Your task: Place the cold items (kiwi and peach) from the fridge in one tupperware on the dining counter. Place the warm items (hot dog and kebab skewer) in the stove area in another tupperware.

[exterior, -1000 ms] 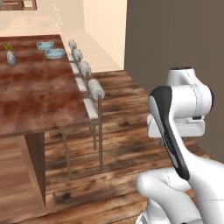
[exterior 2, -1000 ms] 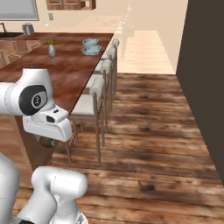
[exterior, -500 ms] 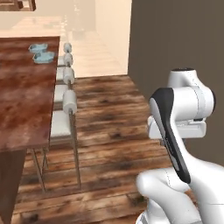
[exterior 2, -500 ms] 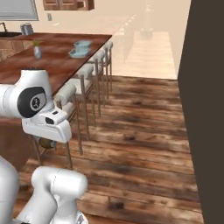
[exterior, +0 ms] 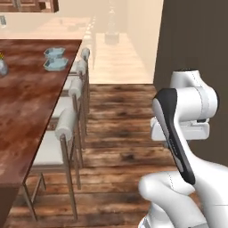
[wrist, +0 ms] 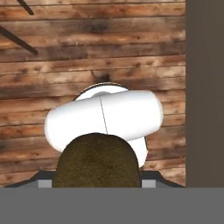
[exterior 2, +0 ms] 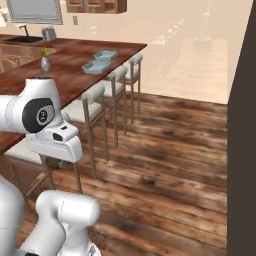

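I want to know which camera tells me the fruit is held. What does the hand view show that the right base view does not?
Hand view: the kiwi, a dark olive-brown fuzzy oval, sits right at the hand, filling the space where the fingertips would rise, so it seems to be gripped.

Right base view: the dining counter with two pale blue tupperware tubs, a small vase and a row of cushioned stools.

Both: the wood plank floor and a dark upright panel along the right edge.
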You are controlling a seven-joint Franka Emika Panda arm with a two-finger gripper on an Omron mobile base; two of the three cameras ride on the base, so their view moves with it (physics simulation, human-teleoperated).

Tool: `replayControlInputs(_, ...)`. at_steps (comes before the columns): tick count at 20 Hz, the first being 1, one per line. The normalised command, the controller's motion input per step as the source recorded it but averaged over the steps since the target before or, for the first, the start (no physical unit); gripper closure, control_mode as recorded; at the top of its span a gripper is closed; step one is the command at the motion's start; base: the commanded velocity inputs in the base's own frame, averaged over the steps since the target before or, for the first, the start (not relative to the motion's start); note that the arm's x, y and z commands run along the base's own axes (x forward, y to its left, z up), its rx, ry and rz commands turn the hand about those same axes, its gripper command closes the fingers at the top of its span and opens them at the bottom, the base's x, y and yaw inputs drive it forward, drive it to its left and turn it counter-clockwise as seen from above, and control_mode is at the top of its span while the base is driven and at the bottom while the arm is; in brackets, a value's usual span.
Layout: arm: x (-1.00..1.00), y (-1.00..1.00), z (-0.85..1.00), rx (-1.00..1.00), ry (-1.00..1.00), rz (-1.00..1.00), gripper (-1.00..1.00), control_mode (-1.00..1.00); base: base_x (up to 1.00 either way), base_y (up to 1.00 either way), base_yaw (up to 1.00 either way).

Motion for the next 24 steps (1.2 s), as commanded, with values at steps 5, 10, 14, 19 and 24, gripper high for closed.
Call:
replayControlInputs(5,0.00,0.00,0.00,0.00,0.00,0.00,1.00,1.00,1.00,-0.65,0.33)
replayControlInputs(10,0.00,0.00,0.00,0.00,0.00,0.00,1.00,1.00,1.00,-0.82,0.41)
replayControlInputs(14,0.00,0.00,0.00,0.00,0.00,0.00,1.00,1.00,0.95,-0.85,0.53)
replayControlInputs(19,0.00,0.00,0.00,0.00,0.00,0.00,1.00,1.00,0.92,-0.86,0.54)
replayControlInputs(24,0.00,0.00,0.00,0.00,0.00,0.00,1.00,1.00,0.60,-0.93,0.64)
